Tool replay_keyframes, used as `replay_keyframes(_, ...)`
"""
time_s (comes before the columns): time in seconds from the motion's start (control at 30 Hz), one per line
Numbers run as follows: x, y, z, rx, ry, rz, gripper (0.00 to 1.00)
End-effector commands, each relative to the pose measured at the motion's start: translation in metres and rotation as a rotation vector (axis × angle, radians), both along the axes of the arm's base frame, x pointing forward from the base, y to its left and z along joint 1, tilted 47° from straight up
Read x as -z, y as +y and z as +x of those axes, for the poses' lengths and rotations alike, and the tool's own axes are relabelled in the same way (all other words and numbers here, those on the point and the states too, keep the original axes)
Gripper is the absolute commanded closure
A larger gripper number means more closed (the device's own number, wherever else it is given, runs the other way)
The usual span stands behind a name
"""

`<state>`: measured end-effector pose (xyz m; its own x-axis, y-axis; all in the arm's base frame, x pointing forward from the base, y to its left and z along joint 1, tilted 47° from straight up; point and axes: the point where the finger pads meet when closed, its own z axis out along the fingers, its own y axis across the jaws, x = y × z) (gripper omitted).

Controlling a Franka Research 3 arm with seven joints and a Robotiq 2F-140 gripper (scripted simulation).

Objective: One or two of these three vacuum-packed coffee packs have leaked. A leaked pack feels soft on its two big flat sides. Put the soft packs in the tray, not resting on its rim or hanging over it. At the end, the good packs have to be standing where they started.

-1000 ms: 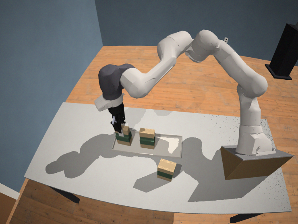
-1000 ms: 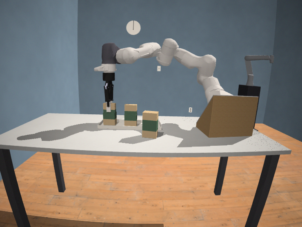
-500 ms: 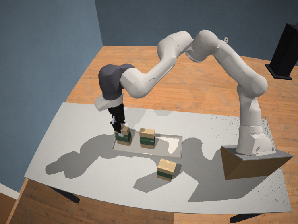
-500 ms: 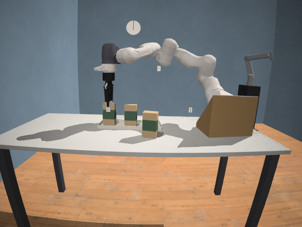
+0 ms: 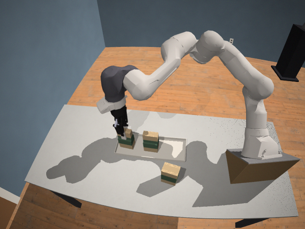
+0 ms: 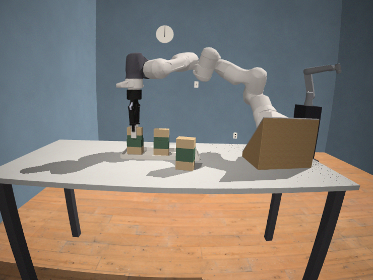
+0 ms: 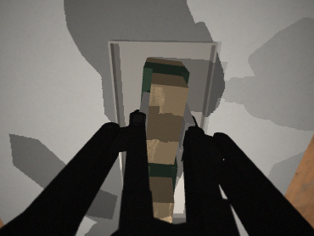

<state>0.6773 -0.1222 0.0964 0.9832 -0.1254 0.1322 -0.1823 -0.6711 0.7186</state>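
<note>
Claw (image 5: 122, 133) clamped on the top of the end coffee pack (image 5: 126, 141), which stands upright at the far-from-base end of the tray (image 5: 183, 150). Pack's upper part looks squeezed in between the fingers. Second pack (image 5: 150, 141) upright mid-tray, just beside it, not touching. Third pack (image 5: 170, 173) upright on the table (image 5: 73, 122), outside the tray, near its front edge.

two packs (image 5: 151, 140) upright in tray (image 5: 181, 157) | third pack (image 5: 170, 173) upright outside
</note>
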Motion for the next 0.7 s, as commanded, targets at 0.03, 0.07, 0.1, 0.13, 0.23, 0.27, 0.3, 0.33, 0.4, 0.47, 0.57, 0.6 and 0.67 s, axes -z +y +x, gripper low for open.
replay_keyframes(0.03,0.0000,0.0013,0.0011,-0.001,-0.007,0.000,0.75)
replay_keyframes(0.07,0.0000,0.0013,0.0011,-0.001,-0.007,0.000,0.75)
replay_keyframes(0.1,0.0000,0.0013,0.0011,-0.001,-0.007,0.000,0.75)
replay_keyframes(0.13,0.0000,0.0013,0.0011,-0.001,-0.007,0.000,0.75)
replay_keyframes(0.23,0.0000,0.0013,0.0011,-0.001,-0.007,0.000,0.45)
replay_keyframes(0.27,0.0000,0.0013,0.0011,-0.001,-0.007,0.000,0.45)
replay_keyframes(0.3,0.0000,0.0013,0.0011,-0.001,-0.007,0.000,0.45)
replay_keyframes(0.33,0.0000,0.0013,0.0011,-0.001,-0.007,0.000,0.45)
replay_keyframes(0.4,0.0000,0.0013,0.0011,-0.001,-0.007,0.000,0.45)
replay_keyframes(0.47,0.0000,0.0013,0.0011,-0.001,-0.007,0.000,0.45)
replay_keyframes(0.57,0.0000,0.0013,0.0011,-0.001,-0.007,0.000,0.45)
replay_keyframes(0.6,0.0000,0.0013,0.0011,-0.001,-0.007,0.000,0.45)
replay_keyframes(0.67,0.0000,0.0013,0.0011,-0.001,-0.007,0.000,0.45)
